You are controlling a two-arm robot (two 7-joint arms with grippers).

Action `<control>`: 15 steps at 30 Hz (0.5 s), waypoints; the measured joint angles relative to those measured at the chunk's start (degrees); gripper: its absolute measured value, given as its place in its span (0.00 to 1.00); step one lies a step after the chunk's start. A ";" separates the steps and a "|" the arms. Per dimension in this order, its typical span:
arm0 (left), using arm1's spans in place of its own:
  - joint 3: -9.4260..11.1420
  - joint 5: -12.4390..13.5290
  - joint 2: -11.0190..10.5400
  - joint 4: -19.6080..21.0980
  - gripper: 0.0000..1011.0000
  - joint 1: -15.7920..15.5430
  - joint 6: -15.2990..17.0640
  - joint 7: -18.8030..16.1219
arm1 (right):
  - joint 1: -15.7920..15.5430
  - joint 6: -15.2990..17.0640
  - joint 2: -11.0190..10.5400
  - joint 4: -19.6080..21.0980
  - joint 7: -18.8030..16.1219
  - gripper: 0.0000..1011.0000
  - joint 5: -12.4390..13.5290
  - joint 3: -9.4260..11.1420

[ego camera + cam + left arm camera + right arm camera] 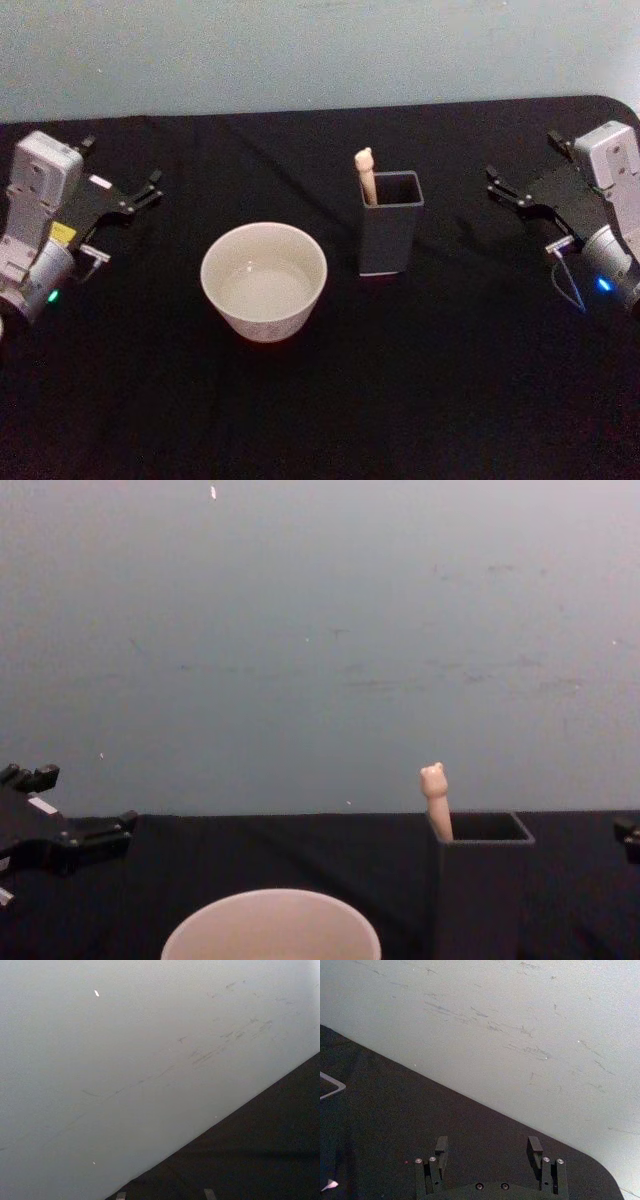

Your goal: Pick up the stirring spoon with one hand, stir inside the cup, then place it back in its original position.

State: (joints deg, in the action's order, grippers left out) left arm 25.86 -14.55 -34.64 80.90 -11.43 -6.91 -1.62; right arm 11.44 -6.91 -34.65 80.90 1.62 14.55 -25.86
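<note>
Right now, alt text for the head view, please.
The stirring spoon stands in the dark holder box, beige handle poking out at its back left corner, right of the cream cup on a black table. The left gripper and right gripper sit open at either edge.

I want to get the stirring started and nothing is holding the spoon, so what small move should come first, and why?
Probably ease the left gripper toward the stirring spoon, aiming at its knobbed top. It and the right gripper both sit open at the table's sides. The spoon stands untouched in the holder box, leaning at the corner on the side of the cup.
</note>
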 joint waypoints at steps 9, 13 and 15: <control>0.00 0.00 0.00 0.00 0.99 0.00 0.00 0.00 | 0.00 0.00 0.00 0.00 0.00 0.99 0.00 0.00; 0.00 0.00 0.00 0.00 0.99 0.00 0.00 0.00 | 0.00 0.00 0.00 0.00 0.00 0.99 0.00 0.00; 0.00 0.00 0.00 0.00 0.99 0.00 0.00 0.00 | -0.01 0.00 0.00 0.00 0.00 0.99 0.00 0.00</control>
State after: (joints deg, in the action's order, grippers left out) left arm 25.86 -14.55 -34.64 80.90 -11.43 -6.91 -1.62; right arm 11.43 -6.91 -34.64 80.90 1.62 14.55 -25.86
